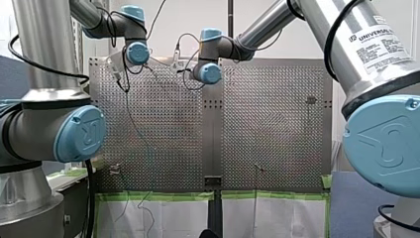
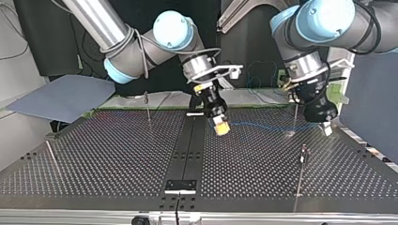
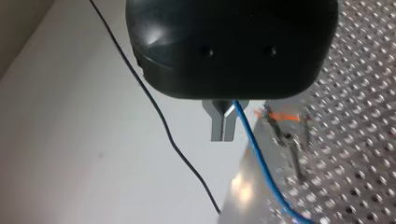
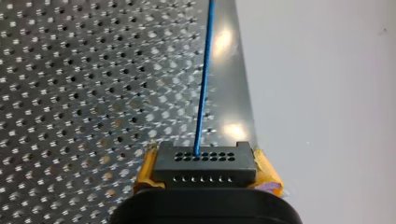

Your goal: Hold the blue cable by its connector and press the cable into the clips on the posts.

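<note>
The blue cable [image 4: 201, 93], judged thin, light and limp, spans above the perforated table [image 4: 70, 93] between my right gripper [image 4: 206, 171], clamped on its rigid black connector [image 4: 205, 163] (the proper hold), and my left gripper [image 3: 222, 128], pinched closed on the strand.

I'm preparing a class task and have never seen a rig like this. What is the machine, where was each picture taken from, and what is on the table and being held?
I am two robot arms at a perforated metal table. The front view looks from behind my shoulders. The top view faces me across the table, so my right arm is at its left and my left arm at its right. Each wrist view looks along one arm's jaws. My right arm's jaws, with yellow pads, are shut on a black connector. The blue cable runs from it to my left arm's metal jaws, shut on the cable. Thin posts stand on the table.
</note>
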